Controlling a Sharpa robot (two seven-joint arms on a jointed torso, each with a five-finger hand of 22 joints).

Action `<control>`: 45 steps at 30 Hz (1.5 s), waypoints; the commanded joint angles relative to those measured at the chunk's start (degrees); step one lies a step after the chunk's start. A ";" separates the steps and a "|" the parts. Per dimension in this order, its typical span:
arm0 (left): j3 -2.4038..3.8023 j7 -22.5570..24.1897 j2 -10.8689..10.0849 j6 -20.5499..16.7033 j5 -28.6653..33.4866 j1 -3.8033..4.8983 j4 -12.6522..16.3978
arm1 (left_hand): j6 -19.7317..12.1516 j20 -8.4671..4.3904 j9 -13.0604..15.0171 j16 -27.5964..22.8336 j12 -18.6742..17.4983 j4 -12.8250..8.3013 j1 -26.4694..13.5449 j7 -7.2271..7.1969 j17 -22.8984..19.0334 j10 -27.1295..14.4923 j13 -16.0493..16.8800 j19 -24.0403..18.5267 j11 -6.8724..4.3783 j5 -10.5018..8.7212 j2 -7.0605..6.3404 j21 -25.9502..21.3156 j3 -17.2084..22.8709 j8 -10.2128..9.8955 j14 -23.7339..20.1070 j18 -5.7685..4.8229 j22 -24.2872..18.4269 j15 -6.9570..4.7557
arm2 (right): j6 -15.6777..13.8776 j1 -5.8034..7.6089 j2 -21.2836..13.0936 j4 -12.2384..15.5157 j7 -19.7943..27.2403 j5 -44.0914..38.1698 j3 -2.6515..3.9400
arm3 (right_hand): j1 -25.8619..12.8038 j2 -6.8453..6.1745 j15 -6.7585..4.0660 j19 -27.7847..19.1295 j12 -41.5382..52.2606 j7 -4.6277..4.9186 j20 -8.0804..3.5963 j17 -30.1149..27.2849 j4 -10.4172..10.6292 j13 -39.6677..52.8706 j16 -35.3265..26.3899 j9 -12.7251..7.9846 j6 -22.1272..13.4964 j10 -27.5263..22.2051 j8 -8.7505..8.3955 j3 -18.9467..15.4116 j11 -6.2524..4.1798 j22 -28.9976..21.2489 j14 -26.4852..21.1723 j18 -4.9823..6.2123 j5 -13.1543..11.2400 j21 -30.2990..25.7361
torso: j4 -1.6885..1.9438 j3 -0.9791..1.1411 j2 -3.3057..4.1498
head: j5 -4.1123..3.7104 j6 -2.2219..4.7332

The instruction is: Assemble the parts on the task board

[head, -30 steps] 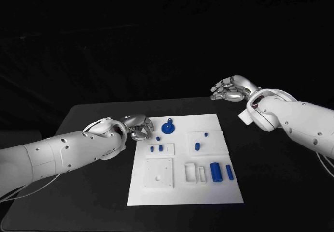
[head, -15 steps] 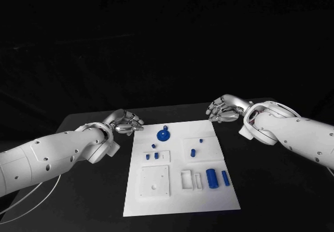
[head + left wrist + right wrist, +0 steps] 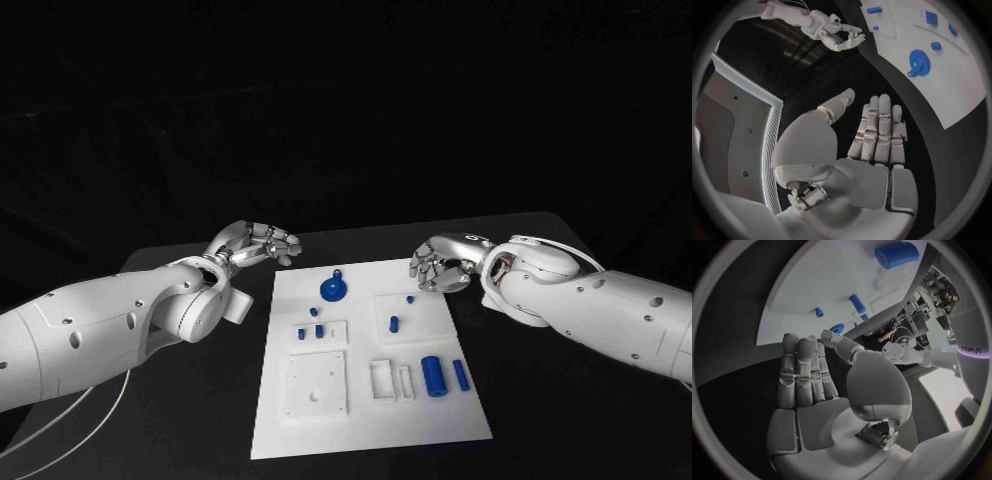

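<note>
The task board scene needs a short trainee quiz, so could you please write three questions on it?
1. True or false: the left robot hand holds a blue part.
2. Which robot hand is over the task board? A) left B) right
3. Fill in: the blue gear lies at the board's ____ end, by the robot hands.

Key: 1 false, its fingers are half curled and hold nothing; 2 B, at the far right corner; 3 far.

robot lab test cell: black counter point(image 3: 202, 420) under black backdrop drape point(image 3: 346, 110), white task board point(image 3: 368, 420) laid out as a bench fixture, cabled equipment rack point(image 3: 932, 287) at the edge.
</note>
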 commanded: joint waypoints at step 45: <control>0.04 4.32 0.52 1.73 7.14 0.13 1.18 | -1.25 2.10 -0.47 -8.24 -0.41 -0.18 -0.53 0.17 -0.24 -2.20 -0.84 0.27 0.75 0.04 0.65 -1.82 -0.62 0.86 -0.32 0.75 0.36 2.07 | 0.06 -2.96 4.88 -0.19 -10.11 -21.00 -2.58 | -0.21 -4.09 -0.59 0.18 -5.46 -0.82 -2.01 3.40 6.21 1.76 5.86 -0.12 3.18 5.70 -0.16 10.41 -0.73 1.12 -0.35 1.37 -11.85 10.62 | 0.04 -0.23 -0.45 | 0.12 -2.26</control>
